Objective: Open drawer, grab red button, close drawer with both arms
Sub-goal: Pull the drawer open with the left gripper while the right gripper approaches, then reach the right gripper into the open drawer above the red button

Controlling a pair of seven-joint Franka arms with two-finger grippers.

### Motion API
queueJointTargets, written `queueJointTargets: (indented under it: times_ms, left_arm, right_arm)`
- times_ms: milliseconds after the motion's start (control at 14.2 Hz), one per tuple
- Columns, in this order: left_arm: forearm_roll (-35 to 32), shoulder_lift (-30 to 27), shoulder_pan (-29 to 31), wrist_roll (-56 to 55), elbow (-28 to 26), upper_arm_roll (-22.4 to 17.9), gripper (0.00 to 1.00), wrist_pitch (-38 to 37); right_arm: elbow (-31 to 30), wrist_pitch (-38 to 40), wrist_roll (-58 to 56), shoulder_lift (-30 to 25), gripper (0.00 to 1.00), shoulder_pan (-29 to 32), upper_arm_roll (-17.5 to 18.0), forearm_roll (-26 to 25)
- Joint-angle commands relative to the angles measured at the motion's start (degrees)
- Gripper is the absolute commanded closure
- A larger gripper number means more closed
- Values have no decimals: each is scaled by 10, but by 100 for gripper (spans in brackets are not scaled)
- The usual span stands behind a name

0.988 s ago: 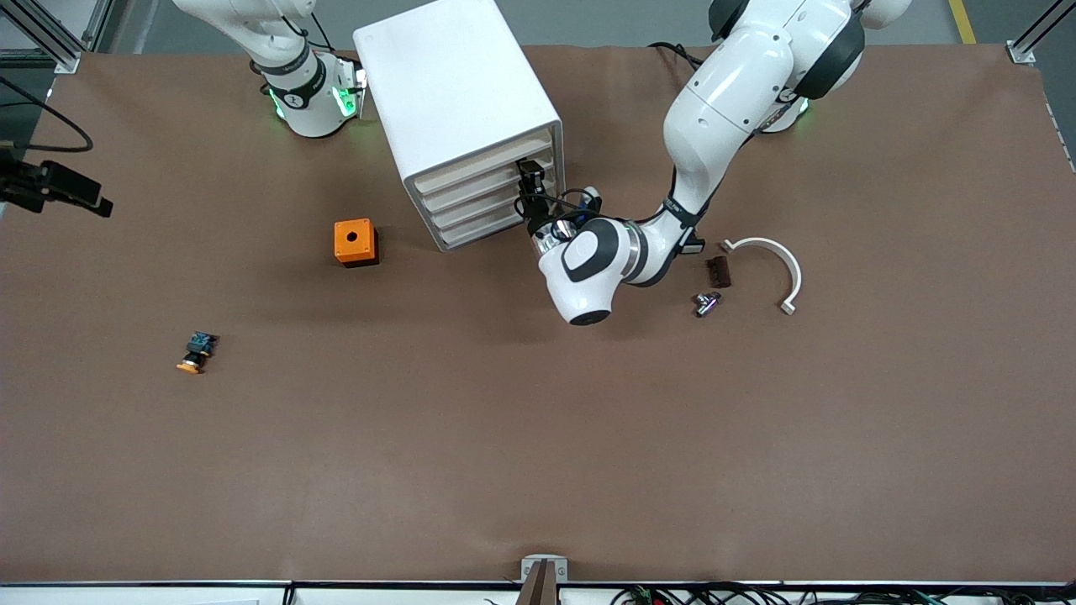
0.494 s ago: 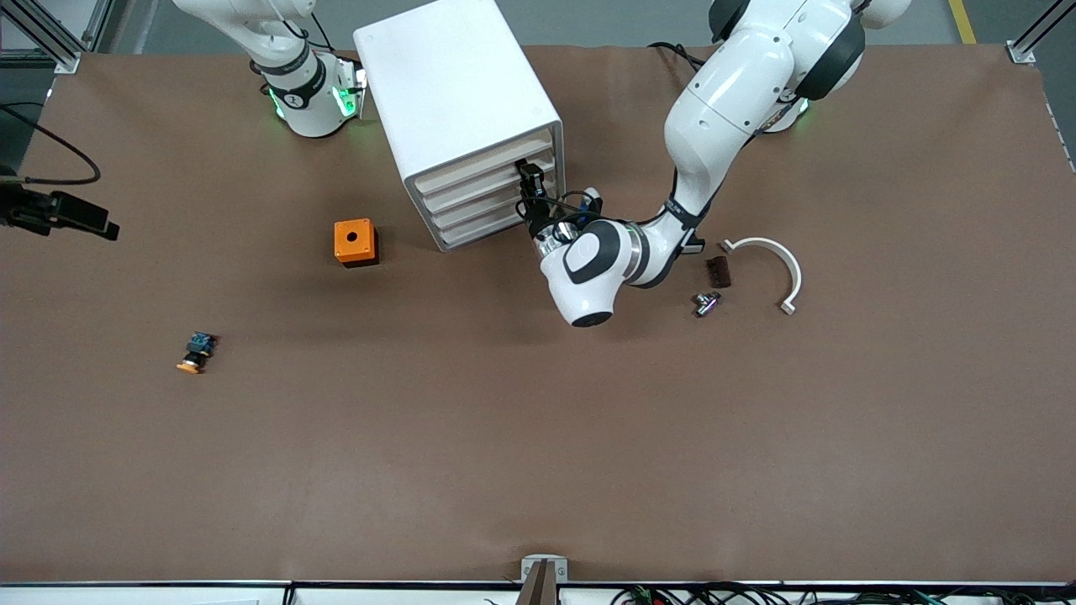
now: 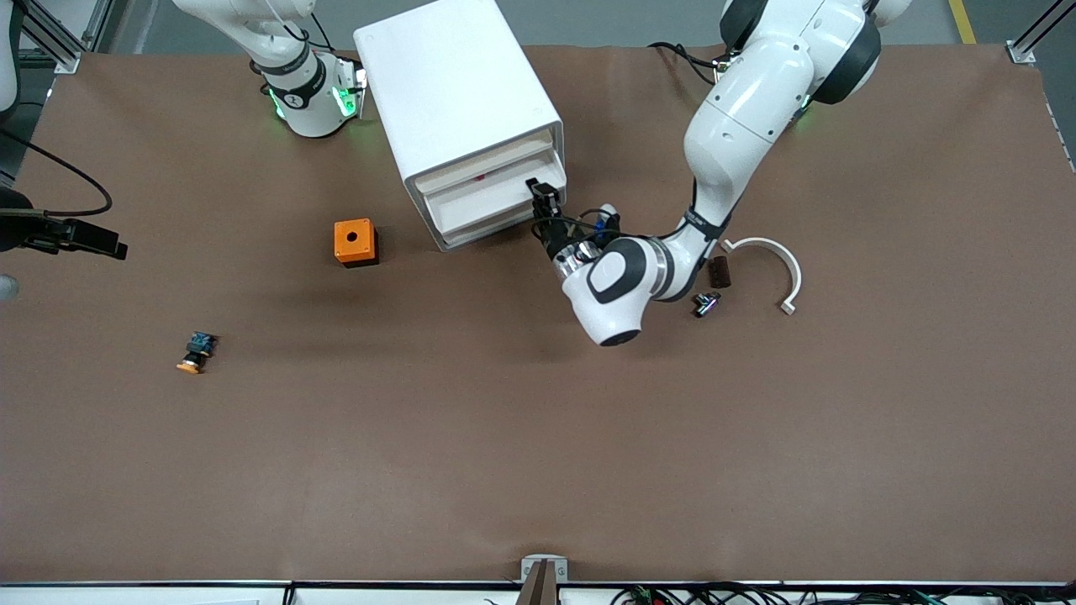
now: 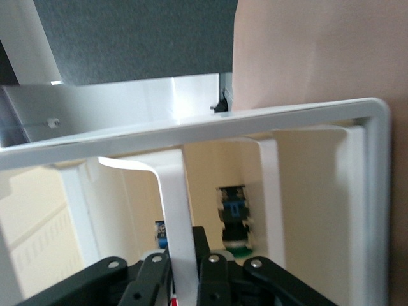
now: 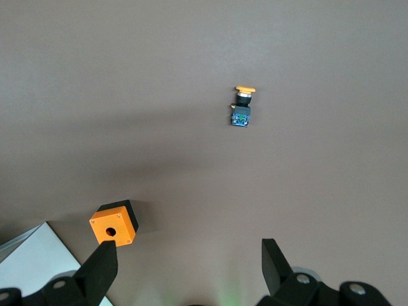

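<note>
The left arm's black two-finger gripper (image 3: pixel 542 195) is clamped on the handle of a shallow white drawer (image 3: pixel 492 195) — drawing it outward; the right gripper (image 5: pixel 185 268) waits agape above the brown table (image 3: pixel 504 437).

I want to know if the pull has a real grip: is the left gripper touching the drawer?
Touching. In the left wrist view the left gripper is shut on the drawer handle, its black fingers pressed against the white strip on both sides.
</note>
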State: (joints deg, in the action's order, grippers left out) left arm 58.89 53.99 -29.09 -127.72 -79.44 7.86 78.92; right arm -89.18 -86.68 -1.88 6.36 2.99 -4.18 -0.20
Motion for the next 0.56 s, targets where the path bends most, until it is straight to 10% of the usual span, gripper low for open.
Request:
queueJointTargets:
  times_ms: [0, 494]
  left_arm:
    - [17, 3, -2, 13, 6, -37, 93, 23]
    - [17, 2, 47, 23, 21, -42, 89, 61]
  right_arm:
    - [15, 0, 32, 2, 0, -30, 8, -5]
    - [9, -12, 358, 8, 0, -173, 8, 57]
